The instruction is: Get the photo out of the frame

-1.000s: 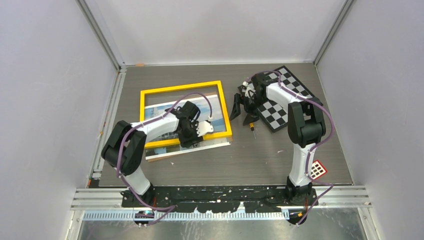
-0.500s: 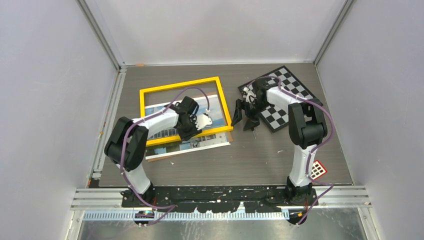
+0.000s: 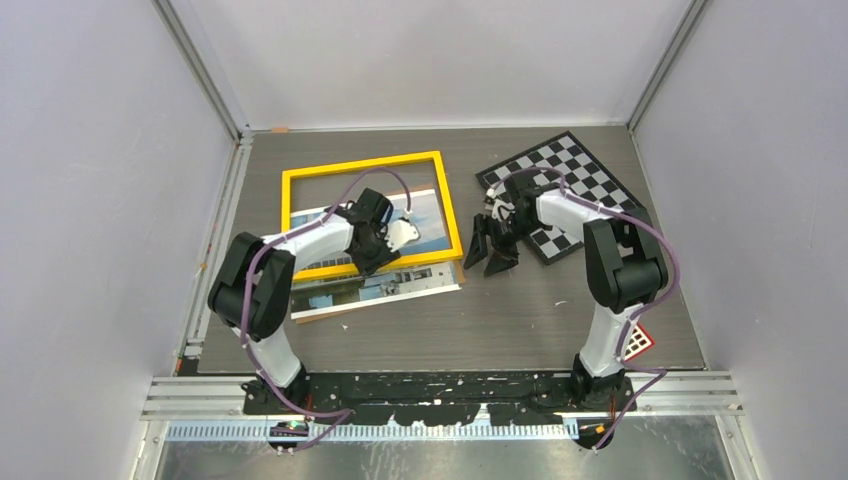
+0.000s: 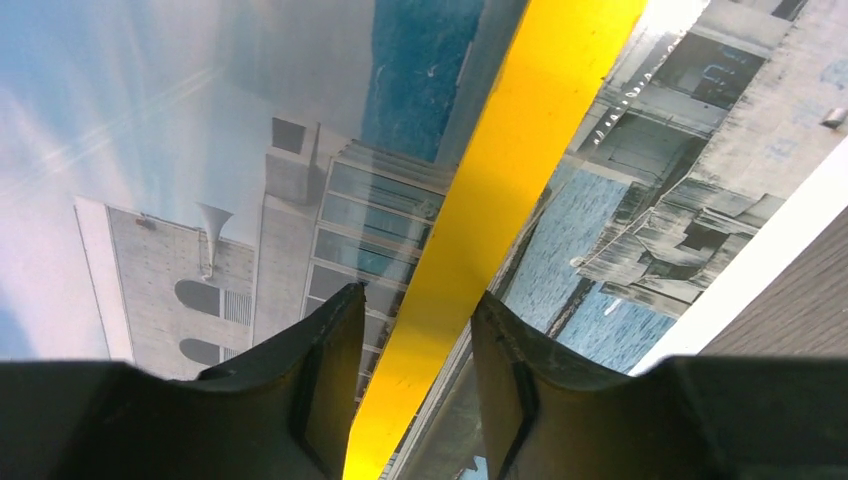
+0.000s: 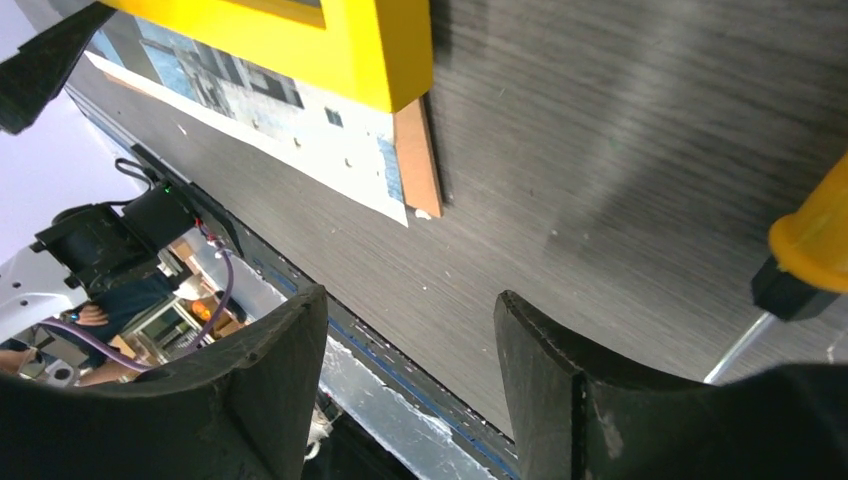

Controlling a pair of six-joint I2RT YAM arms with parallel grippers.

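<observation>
The yellow frame [image 3: 365, 165] lies at the table's left, skewed over the photo [image 3: 410, 283], whose near edge and right corner stick out below it. My left gripper [image 3: 369, 262] is part open around the frame's near rail. In the left wrist view the yellow rail [image 4: 500, 180] runs between the fingers of my left gripper [image 4: 415, 330], over the building print [image 4: 250, 200]. My right gripper [image 3: 488, 250] is open and empty, just right of the frame's near right corner [image 5: 340, 40]. The right wrist view shows the photo [image 5: 300, 130] on a brown backing board [image 5: 418, 160], beyond my open right gripper [image 5: 410, 340].
A black-and-white checkerboard [image 3: 580, 180] lies at the back right, behind my right arm. A yellow-handled screwdriver [image 5: 810, 240] lies on the table beside my right gripper. A small red-and-white tag [image 3: 635, 340] sits near the right arm's base.
My left gripper has dragged the frame toward the back, baring more of the photo. My right gripper has come toward the frame's near right corner.
</observation>
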